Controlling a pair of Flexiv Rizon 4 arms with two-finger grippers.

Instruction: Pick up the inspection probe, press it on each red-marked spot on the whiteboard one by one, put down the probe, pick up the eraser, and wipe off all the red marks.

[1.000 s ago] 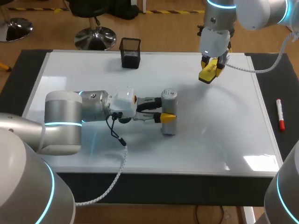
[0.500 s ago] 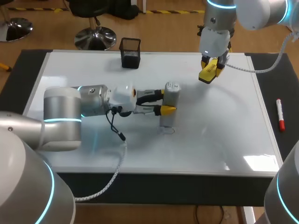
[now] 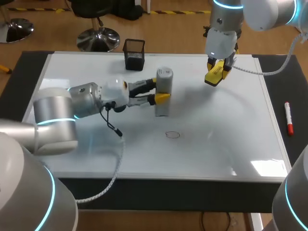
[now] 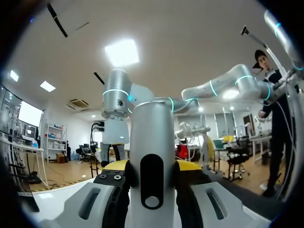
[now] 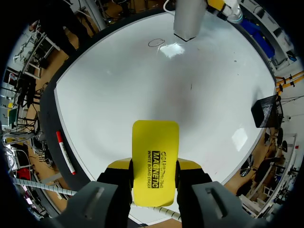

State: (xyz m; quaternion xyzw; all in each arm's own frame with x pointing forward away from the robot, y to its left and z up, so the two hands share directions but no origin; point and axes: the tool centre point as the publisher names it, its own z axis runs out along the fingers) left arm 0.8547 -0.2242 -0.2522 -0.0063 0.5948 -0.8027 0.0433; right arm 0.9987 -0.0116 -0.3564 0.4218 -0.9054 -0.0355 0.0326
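Observation:
The inspection probe, a grey cylinder, stands upright above the whiteboard with my left gripper shut on its middle. In the left wrist view the probe fills the space between the fingers. In front of the probe, a small oval mark lies on the board. At the far right of the board my right gripper is shut on the yellow eraser and holds it above the surface. The right wrist view shows the eraser between the fingers, with the probe and the mark far ahead.
A black mesh cup stands at the board's far edge. A red marker lies on the dark table, to the right of the board. A thin short stroke shows on the board ahead of the eraser.
My left arm has lifted the probe off the board and carried it back and to the left, uncovering the oval mark where it stood. The right arm has not moved.

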